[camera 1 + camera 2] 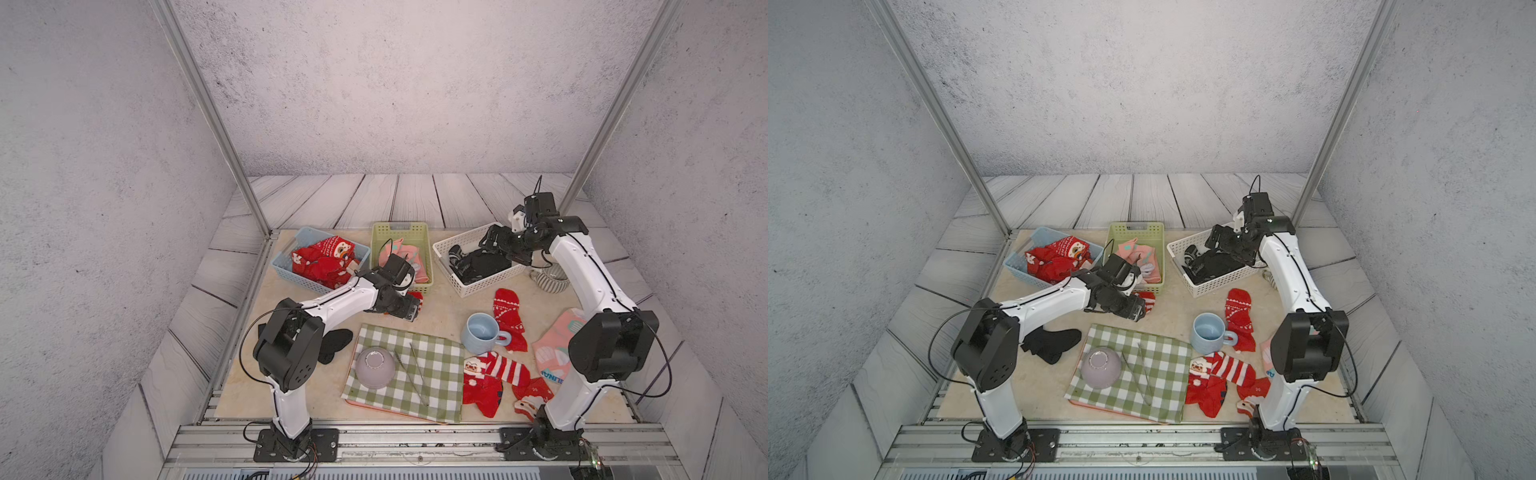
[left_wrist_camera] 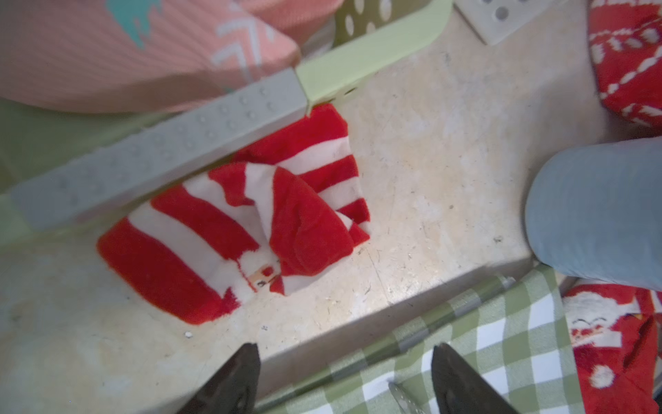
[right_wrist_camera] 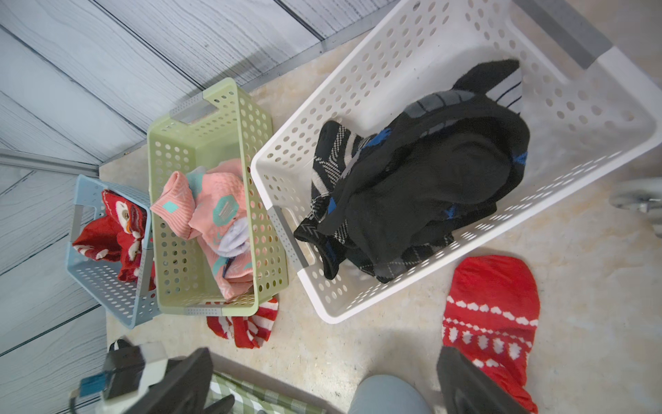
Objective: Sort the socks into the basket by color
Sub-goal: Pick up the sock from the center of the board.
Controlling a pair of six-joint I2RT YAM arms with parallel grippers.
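Note:
Three baskets stand at the back: a blue basket (image 1: 308, 235) with red socks, a green basket (image 1: 401, 228) with pink socks, and a white basket (image 1: 486, 283) with black socks. A red-and-white striped sock (image 2: 215, 229) lies crumpled against the green basket's front. My left gripper (image 2: 345, 349) hovers just in front of it, open and empty. My right gripper (image 3: 324, 353) hangs open and empty above the white basket. Loose on the table lie a red snowflake sock (image 1: 508, 316), red Santa socks (image 1: 494, 376), a pink sock (image 1: 555, 349) and a black sock (image 1: 338, 340).
A green-and-white checked cloth (image 1: 432, 374) at the front carries an upturned lilac bowl (image 1: 375, 368) and metal tongs (image 1: 417, 374). A light blue mug (image 1: 482, 332) stands beside the snowflake sock. A striped grey cup (image 1: 550, 283) sits behind the right arm.

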